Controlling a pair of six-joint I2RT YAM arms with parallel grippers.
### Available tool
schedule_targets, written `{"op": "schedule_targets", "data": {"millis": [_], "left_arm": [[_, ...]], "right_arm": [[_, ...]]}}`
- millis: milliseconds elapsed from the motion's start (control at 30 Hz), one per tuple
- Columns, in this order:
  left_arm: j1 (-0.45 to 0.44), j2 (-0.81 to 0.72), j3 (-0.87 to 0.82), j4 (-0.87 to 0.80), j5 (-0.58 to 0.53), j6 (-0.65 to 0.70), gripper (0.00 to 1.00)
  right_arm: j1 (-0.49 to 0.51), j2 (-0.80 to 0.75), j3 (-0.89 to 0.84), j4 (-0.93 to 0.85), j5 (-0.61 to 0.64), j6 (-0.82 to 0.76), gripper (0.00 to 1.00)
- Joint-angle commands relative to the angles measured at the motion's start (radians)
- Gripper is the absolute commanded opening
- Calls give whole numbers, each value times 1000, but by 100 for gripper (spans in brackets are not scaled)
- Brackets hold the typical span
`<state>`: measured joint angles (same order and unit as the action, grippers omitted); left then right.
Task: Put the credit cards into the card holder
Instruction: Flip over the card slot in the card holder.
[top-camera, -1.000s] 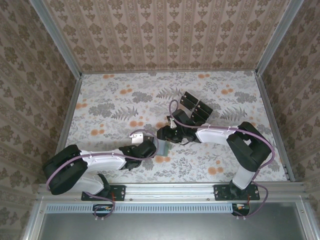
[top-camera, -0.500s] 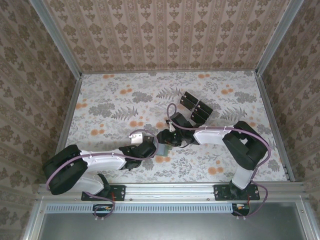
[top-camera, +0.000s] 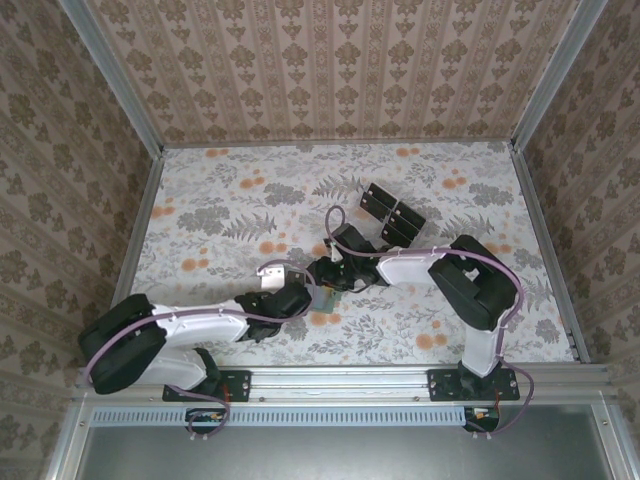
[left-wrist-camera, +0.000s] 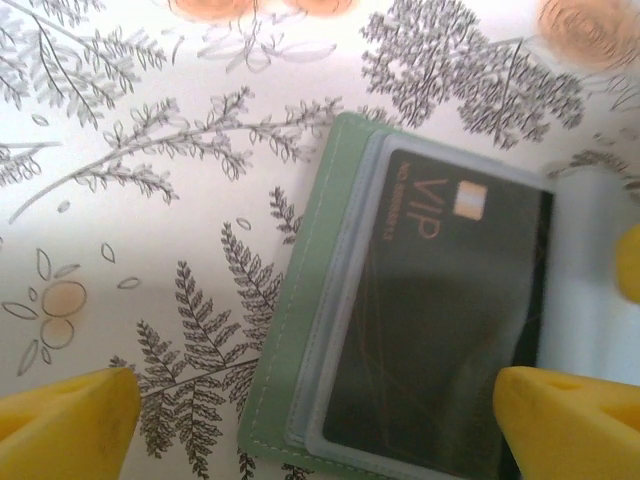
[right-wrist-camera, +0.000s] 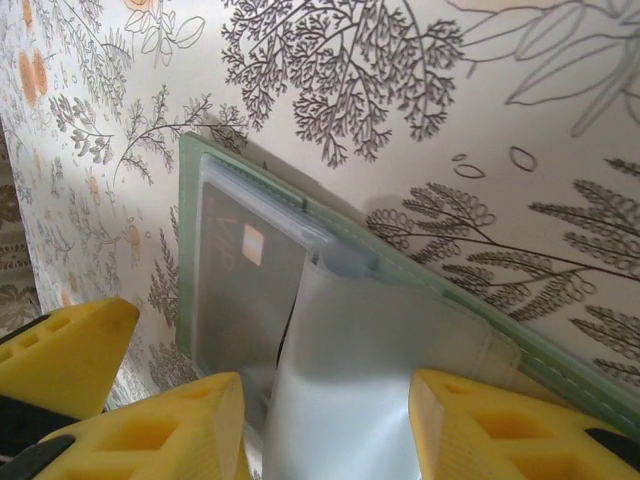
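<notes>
The card holder (left-wrist-camera: 290, 330) lies on the table (left-wrist-camera: 150, 250), one black card (left-wrist-camera: 430, 330) inside. Left fingers (left-wrist-camera: 70, 415) are wide apart above it. Right fingers (right-wrist-camera: 500, 430) sit each side of its clear flap (right-wrist-camera: 350, 380); I cannot tell if they pinch it. A tug could slide the card out

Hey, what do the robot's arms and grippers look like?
The left arm and right arm match: white-shelled links between bulky black joints, with a thin lilac cable looping along each. The fingertips are blocky yellow pads.

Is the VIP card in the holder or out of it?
In. The card lies under the clear sleeve of the holder, whose green border shows along its left side.
</notes>
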<state>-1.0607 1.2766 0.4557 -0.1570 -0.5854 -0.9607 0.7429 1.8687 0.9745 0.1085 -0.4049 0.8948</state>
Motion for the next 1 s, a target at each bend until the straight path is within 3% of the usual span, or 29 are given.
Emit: {"op": "schedule_targets", "data": {"millis": [0, 433, 767, 967], "left_arm": [[-7, -49, -14, -51, -52, 42, 100], [-3, -66, -26, -39, -75, 118, 100], [5, 26, -25, -12, -79, 108, 100], [7, 62, -22, -56, -96, 32, 100]], "right_arm": [[11, 36, 32, -9, -21, 15, 48], [20, 70, 90, -10, -34, 26, 48], [20, 65, 91, -16, -37, 24, 48], [19, 30, 83, -30, -34, 11, 48]]}}
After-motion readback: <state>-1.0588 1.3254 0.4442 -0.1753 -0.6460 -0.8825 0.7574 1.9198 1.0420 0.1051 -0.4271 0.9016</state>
